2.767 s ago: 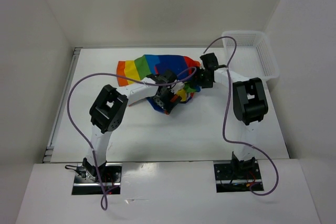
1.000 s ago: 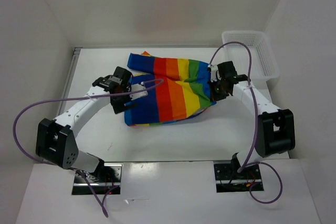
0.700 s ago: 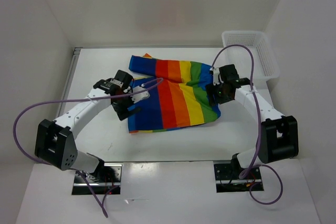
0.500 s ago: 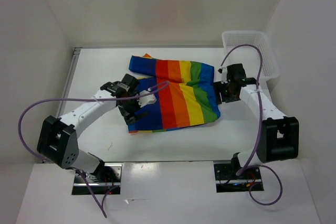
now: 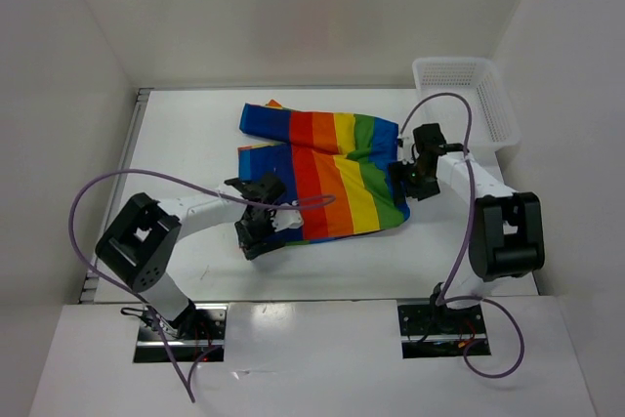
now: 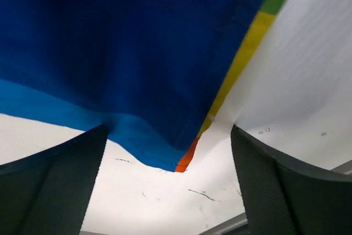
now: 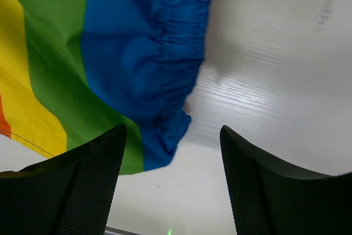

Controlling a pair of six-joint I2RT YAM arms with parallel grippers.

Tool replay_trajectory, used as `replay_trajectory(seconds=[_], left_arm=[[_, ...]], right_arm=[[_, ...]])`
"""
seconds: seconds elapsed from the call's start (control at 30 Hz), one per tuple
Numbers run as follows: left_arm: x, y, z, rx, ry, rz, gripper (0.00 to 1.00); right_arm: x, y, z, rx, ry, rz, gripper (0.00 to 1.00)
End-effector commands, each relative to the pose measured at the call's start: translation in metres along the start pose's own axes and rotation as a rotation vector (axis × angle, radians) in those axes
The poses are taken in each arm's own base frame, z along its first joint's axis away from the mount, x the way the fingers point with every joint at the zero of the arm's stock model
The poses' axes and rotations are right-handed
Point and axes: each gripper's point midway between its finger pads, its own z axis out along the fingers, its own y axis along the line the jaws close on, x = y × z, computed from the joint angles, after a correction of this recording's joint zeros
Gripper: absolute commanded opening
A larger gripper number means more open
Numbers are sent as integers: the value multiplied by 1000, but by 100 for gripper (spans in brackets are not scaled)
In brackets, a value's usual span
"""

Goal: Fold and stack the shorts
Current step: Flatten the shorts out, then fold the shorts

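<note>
From above, the shorts (image 5: pixel 322 168) lie spread nearly flat at the middle of the white bench (image 5: pixel 186 134), nearer its far edge. The soft cloth runs in wide stripes, blue at the left, then red, orange, yellow and green at the right. The left jaws sit at the near-left corner of the cloth and the right jaws at its right edge. A white mesh plastic basket (image 5: pixel 459 75) stands in the far-right corner. Plain white walls (image 5: pixel 293 17) close in the bench on three sides.

The left wrist view shows the left jaws spread wide, their dark pads (image 6: pixel 52 182) finely dimpled, pinching nothing. A smooth blue panel of the shorts (image 6: pixel 126 53) ends between them in a corner edged with orange, yellow and green. The bench below it carries small dark scuffs.

The right wrist view shows the right jaws spread too, gripping nothing. The gathered, puckered blue waistband (image 7: pixel 170 75) ends between them, beside green and yellow stripes. The bench here shows a faint streaked grain.
</note>
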Motion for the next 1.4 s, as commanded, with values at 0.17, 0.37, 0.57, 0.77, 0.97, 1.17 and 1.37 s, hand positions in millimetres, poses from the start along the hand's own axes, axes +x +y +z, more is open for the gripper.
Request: replay_trajectory(seconds=[0.17,0.37,0.57,0.77,0.97,1.17,1.37], left_arm=[[-6,19,25,-86,55,-94,46],[6,39,5,-170,99,-26,0],[33,128,-86,-282,39,-39,0],[12,259,-221,-721,-136,-208,0],[5,336,-440,-1257,-490,-496,0],[11,308,-473,-1253,-580,-510,0],[33,259,-394,-1066,-430,-417,0]], right_arm=[[24,15,28,-35,145,-41,39],[18,19,28,-51,149,-76,0],[-62,16,-25,-139,8,-165,0],[-193,43,-90,-252,-294,-215,0],[-309,53,-220,-214,-763,-230,0],[-299,72,-289,-302,-940,-223,0],[-177,74,-147,-361,-419,-217,0]])
